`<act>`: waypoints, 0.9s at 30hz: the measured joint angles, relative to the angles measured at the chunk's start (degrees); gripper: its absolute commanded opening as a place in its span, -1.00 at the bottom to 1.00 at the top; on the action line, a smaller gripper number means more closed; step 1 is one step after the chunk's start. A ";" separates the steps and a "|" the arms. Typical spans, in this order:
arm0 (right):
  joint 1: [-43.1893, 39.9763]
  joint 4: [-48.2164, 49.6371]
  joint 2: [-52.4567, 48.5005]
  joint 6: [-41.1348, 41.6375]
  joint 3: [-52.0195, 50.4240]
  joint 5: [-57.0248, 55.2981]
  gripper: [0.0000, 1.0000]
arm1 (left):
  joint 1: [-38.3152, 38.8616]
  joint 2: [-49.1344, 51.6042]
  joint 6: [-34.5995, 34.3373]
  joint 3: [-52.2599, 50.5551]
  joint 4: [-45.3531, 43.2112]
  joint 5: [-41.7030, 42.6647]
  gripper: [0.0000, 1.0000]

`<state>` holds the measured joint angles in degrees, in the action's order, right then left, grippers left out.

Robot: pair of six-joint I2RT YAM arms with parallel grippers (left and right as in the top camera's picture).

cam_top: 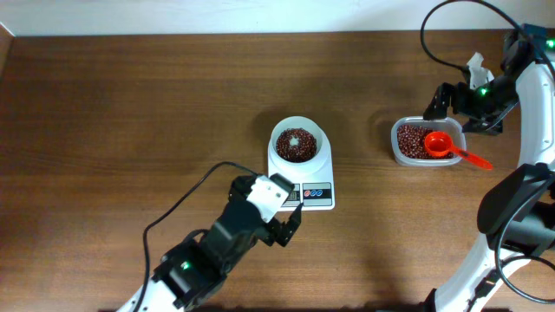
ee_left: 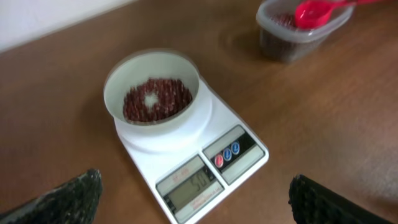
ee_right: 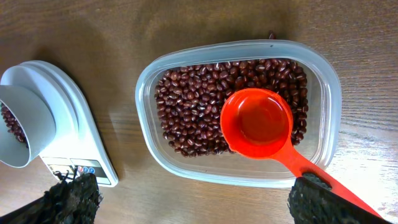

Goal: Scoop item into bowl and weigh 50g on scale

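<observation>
Your left claw (cam_top: 288, 224) and right claw (ee_right: 194, 186) are both spread wide, holding nothing. The bowl (cam_top: 279, 132) of beans (cam_top: 297, 146) sits on the scale (cam_top: 323, 165), mid-frame; its blurry screen (ee_left: 189, 185) maybe says fifty.

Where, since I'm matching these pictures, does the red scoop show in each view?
Overhead: scoop at right, in the clear tub.
Left wrist: scoop in the top right corner.
Right wrist: scoop at centre right.
Shared landmark: the white scale, left of the tub in every view.
</observation>
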<state>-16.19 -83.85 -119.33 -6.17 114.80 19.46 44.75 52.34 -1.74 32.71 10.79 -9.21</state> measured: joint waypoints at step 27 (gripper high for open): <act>0.00 -0.11 0.00 -0.02 -0.02 0.15 0.97 | -34.62 -51.49 4.79 -9.44 1.95 13.00 0.97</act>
<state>-16.19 -83.96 -119.33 -6.20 114.78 19.62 10.13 0.84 3.05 23.27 12.73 3.79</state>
